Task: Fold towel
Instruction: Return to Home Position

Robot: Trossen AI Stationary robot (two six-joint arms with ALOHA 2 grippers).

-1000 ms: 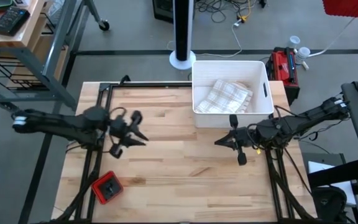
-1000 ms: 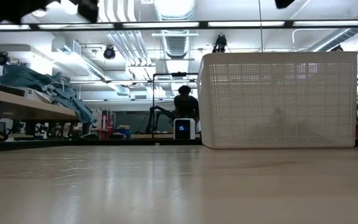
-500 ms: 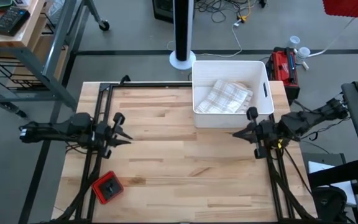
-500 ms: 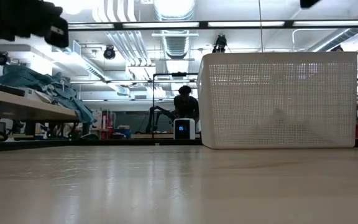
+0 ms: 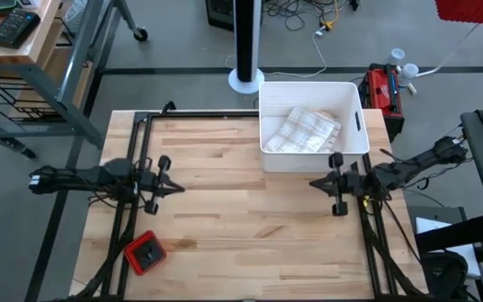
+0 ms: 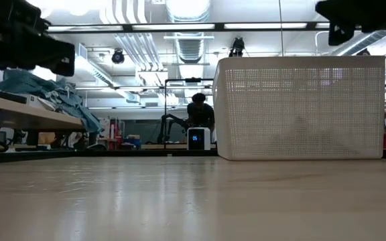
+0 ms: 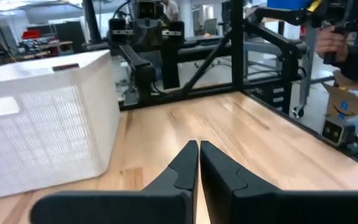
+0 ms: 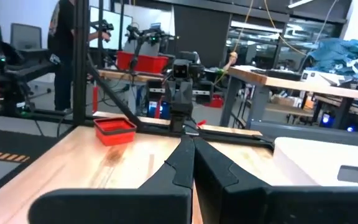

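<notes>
Your left gripper [image 5: 175, 187] and right gripper [image 5: 314, 183] hover pinched closed, both empty (folded towel [image 5: 302, 130] lies in the far white bin [image 5: 309, 161]).

The towel [image 5: 304, 130] is cream plaid, the bin [image 5: 300, 162] white, the table [image 5: 241, 226] pale wood.

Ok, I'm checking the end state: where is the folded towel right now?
In the high view the folded towel lies inside the white laundry bin at the far edge of the table, right of centre, beyond the shut right gripper.
</notes>
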